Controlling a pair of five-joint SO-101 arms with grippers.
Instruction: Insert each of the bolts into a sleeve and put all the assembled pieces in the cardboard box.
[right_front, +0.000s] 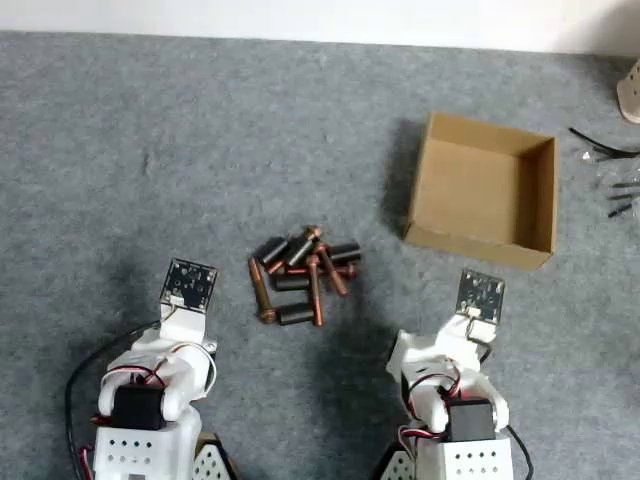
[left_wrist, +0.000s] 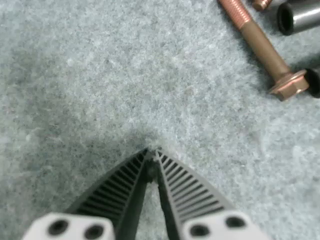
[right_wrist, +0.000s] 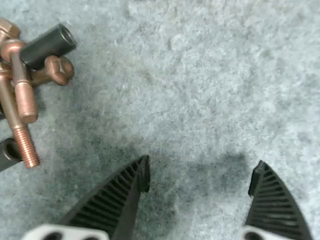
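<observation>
A heap of copper bolts (right_front: 314, 283) and black sleeves (right_front: 294, 314) lies on the grey carpet at the middle of the high view. The open cardboard box (right_front: 487, 190) stands to the right and behind the heap. My left gripper (left_wrist: 152, 156) is shut, hanging over bare carpet, with one bolt (left_wrist: 260, 45) and a sleeve (left_wrist: 298, 16) a short way off. My right gripper (right_wrist: 200, 175) is open over bare carpet, with bolts (right_wrist: 21, 102) and a sleeve (right_wrist: 47, 45) off to its side. Both arms stand at the near edge, the left arm (right_front: 160, 385) and the right arm (right_front: 450, 385).
Some small dark loose parts (right_front: 615, 185) and a pale object (right_front: 630, 95) lie at the far right of the carpet. The carpet (right_front: 150, 150) stretches open to the left and behind the heap.
</observation>
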